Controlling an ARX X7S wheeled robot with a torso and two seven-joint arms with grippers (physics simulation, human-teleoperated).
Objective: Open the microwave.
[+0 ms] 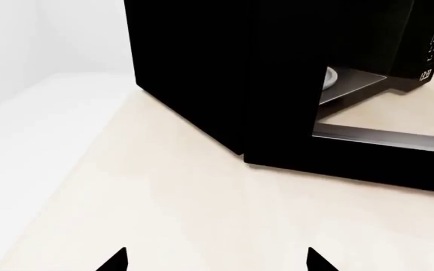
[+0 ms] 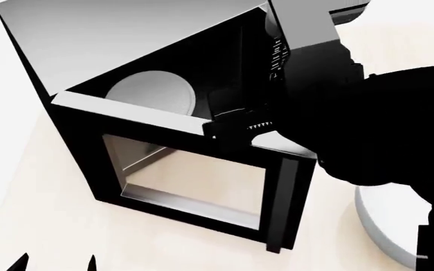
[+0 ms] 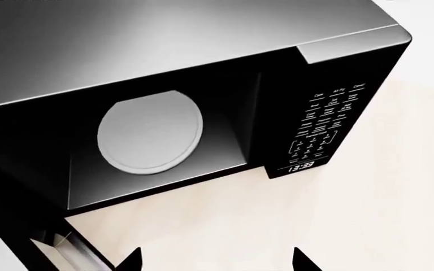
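The microwave (image 2: 126, 39) is a large black box with a grey top, standing on the pale counter. Its glass-windowed door (image 2: 81, 147) is swung wide open, with the vertical black handle (image 2: 285, 209) at its free edge. The white turntable (image 2: 153, 93) shows inside. In the right wrist view I see the microwave (image 3: 164, 39), the turntable (image 3: 149, 132), the keypad (image 3: 326, 121) and the clock (image 3: 300, 166). My right gripper (image 3: 217, 261) is open and empty in front of the cavity. My left gripper (image 1: 217, 261) is open and empty, off the microwave's (image 1: 187, 73) left side; it also shows in the head view (image 2: 55, 262).
A grey-white bowl (image 2: 386, 220) sits on the counter at the right, partly hidden by my black right arm (image 2: 375, 130). The arm covers the microwave's right front. The counter (image 1: 164, 214) runs to a white edge on the left.
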